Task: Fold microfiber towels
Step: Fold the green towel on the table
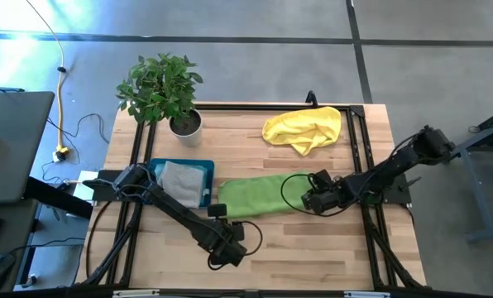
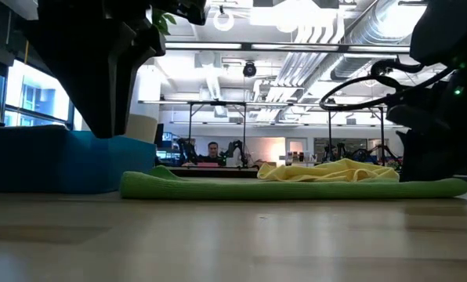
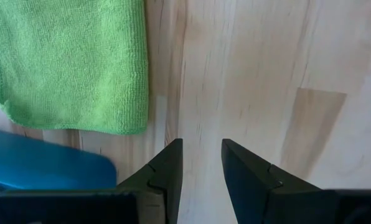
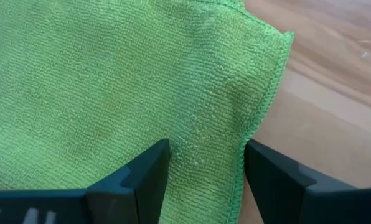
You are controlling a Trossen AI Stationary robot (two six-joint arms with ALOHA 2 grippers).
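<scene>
My right gripper (image 4: 207,165) hangs over the right edge of the lime green towel (image 1: 259,195), fingers apart, the towel's edge between them, not yet gripped; both its tips are in the wrist view. The towel lies flat mid-table, folded into a strip. My left gripper (image 3: 201,163) sits over bare wood near the front edge, fingers apart, empty. Yellow towel (image 1: 304,128) lies crumpled at the back. Grey towel (image 1: 180,182) rests in the teal tray (image 1: 203,168), partly hidden by my left arm.

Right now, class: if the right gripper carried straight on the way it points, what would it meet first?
The right gripper, open, points down at the lime green towel; it would probably meet that cloth's corner edge first, though how close it hangs is unclear.
</scene>
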